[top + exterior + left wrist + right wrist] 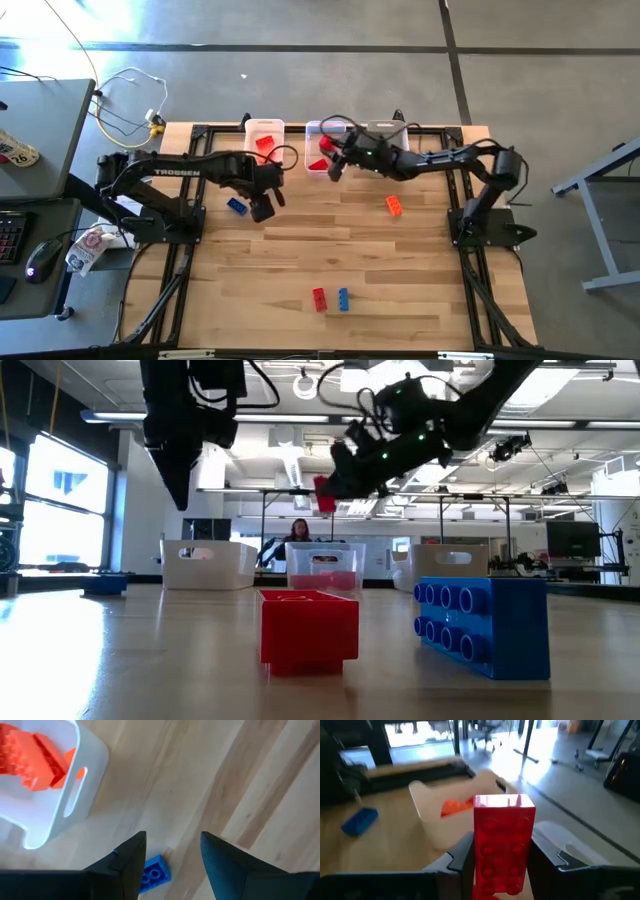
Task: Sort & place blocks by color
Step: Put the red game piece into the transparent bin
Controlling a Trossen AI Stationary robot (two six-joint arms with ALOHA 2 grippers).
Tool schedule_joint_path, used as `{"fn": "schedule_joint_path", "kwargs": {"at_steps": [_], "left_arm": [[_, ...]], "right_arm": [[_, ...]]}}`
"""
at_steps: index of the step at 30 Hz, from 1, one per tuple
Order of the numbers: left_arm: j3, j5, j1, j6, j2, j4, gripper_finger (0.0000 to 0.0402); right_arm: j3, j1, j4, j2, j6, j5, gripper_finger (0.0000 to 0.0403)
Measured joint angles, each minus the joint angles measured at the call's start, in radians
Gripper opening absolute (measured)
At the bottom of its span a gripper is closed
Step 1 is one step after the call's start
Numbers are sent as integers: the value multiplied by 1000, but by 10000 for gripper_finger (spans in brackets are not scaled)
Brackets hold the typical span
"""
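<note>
My right gripper (335, 166) is shut on a red block (504, 825) above the middle bin (318, 133), which holds red blocks. My left gripper (172, 865) is open and empty above the table, and a blue block (154, 873) lies flat just beside one finger (131, 857). The left bin (265, 128) holds orange blocks (35, 760). An orange block (394, 205) lies flat on the table right of centre. A red block (308, 625) and a blue block (483, 622) stand near the front edge. My right gripper pinches the red block's two long sides (482, 852) between its two fingers. The block stands upright across the fingers and sticks out past their tips. The fingers come from the table's right, slanting down. The block (325, 494) is lifted clear, above the middle bin (322, 565).
A third bin (390, 130) stands at the far right of the row. Bare wood lies between the bins and the two front blocks. A desk with a mouse and cables stands left of the table.
</note>
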Motion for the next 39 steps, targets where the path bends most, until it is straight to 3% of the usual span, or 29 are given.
{"fn": "schedule_joint_path", "kwargs": {"at_steps": [10,18,26,33,39], "left_arm": [[-3,-82,-36,-16,0,-65,172],[-101,-86,-57,-26,0,-57,172],[-178,-134,-57,12,0,-54,172],[-244,-93,-48,185,0,-58,172],[-292,-83,-40,319,0,-61,172]], "right_arm": [[189,0,-332,116,39,58,111],[255,-23,-532,147,122,67,111],[255,-40,-570,146,127,16,112],[255,-52,-571,146,132,-2,167],[255,-52,-569,146,130,-9,191]]}}
